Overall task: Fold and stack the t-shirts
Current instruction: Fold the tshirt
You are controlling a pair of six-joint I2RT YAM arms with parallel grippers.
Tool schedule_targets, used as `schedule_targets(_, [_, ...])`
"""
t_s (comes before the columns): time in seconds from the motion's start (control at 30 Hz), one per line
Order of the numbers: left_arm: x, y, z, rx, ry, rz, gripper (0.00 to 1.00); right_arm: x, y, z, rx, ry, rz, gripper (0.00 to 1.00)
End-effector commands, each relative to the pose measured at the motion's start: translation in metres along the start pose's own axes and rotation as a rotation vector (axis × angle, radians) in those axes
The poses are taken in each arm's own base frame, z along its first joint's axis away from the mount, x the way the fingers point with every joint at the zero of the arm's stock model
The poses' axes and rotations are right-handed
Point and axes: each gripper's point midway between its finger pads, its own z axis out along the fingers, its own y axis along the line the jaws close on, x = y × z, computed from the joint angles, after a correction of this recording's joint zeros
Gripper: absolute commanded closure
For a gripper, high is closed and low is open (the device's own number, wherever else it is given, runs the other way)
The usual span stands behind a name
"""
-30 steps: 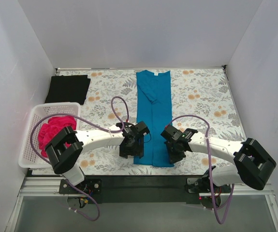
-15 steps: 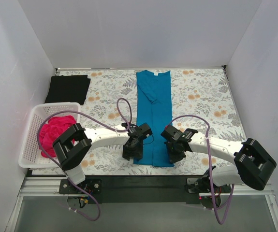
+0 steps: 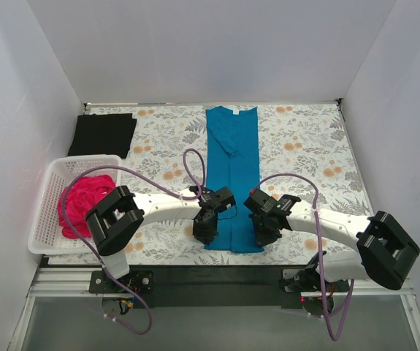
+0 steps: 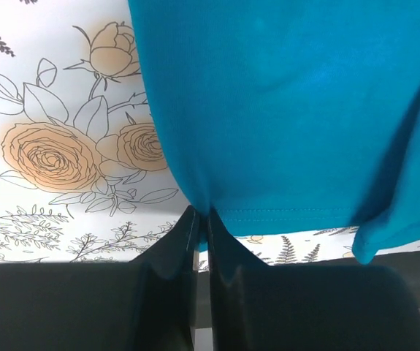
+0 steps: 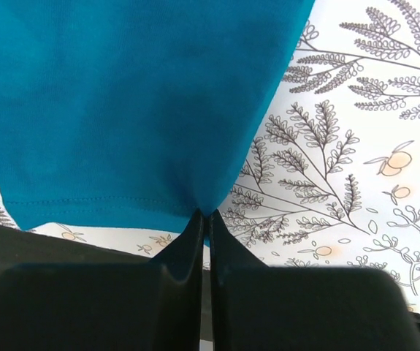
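Note:
A teal-blue t-shirt (image 3: pixel 231 168), folded into a long narrow strip, lies down the middle of the table from the back edge to the front. My left gripper (image 3: pixel 207 235) is shut on its near left hem corner (image 4: pixel 202 208). My right gripper (image 3: pixel 261 237) is shut on the near right hem corner (image 5: pixel 208 205). The hem stitching shows in both wrist views. A black t-shirt (image 3: pixel 104 134) lies folded flat at the back left. A magenta-pink t-shirt (image 3: pixel 82 199) is bunched inside the white basket (image 3: pixel 52 183).
The floral table covering (image 3: pixel 304 146) spreads under everything. White walls close in the left, back and right. The table's dark front edge (image 3: pixel 217 259) runs just in front of the pinched hem. Purple cables loop over both arms.
The left gripper has slid right to the hem's left corner and closed on it. The right gripper has stayed pinched on the right corner.

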Motion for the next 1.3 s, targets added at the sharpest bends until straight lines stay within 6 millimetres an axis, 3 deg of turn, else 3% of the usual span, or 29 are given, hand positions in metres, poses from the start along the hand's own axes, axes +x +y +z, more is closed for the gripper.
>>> schedule_targets(0.0, [0.021, 0.019, 0.002, -0.045, 0.06, 0.002, 1.0, -0.002, -0.002, -0.014, 0.008, -0.012, -0.025, 0.99])
schedule_targets(0.23, [0.058, 0.033, -0.03, 0.003, 0.112, -0.015, 1.0, 0.043, 0.016, -0.028, -0.148, 0.183, -0.037, 0.99])
schedule_targets(0.37, [0.075, 0.032, -0.041, 0.071, 0.133, -0.039, 1.0, 0.04, 0.017, -0.039, -0.166, 0.152, -0.051, 0.99])
schedule_targets(0.43, [0.06, 0.028, -0.049, 0.109, 0.077, -0.054, 1.0, 0.018, 0.019, -0.05, -0.155, 0.099, -0.067, 0.99])
schedule_targets(0.53, [0.019, 0.021, -0.058, 0.122, -0.026, -0.078, 1.0, -0.025, 0.015, -0.059, -0.117, 0.008, -0.099, 0.99])
schedule_targets(0.67, [-0.053, 0.018, -0.067, 0.168, -0.183, -0.149, 1.0, -0.084, 0.008, -0.07, -0.079, -0.08, -0.108, 0.99])
schedule_targets(0.73, [-0.094, 0.017, -0.077, 0.213, -0.271, -0.182, 1.0, -0.123, -0.004, -0.076, -0.014, -0.149, -0.108, 0.99])
schedule_targets(0.77, [-0.106, 0.018, -0.081, 0.213, -0.303, -0.182, 1.0, -0.135, -0.005, -0.078, -0.007, -0.163, -0.109, 0.99])
schedule_targets(0.8, [-0.131, 0.02, -0.088, 0.193, -0.369, -0.204, 1.0, -0.146, -0.01, -0.073, 0.011, -0.159, -0.102, 0.99])
schedule_targets(0.87, [-0.152, 0.024, -0.092, 0.158, -0.424, -0.193, 1.0, -0.172, -0.01, -0.081, 0.015, -0.211, -0.125, 0.99])
schedule_targets(1.0, [-0.192, 0.024, -0.091, 0.131, -0.529, -0.19, 1.0, -0.203, -0.014, -0.074, 0.032, -0.234, -0.138, 0.99])
schedule_targets(1.27, [-0.236, 0.035, -0.079, 0.106, -0.632, -0.232, 1.0, -0.234, -0.022, -0.058, 0.046, -0.284, -0.13, 0.99])
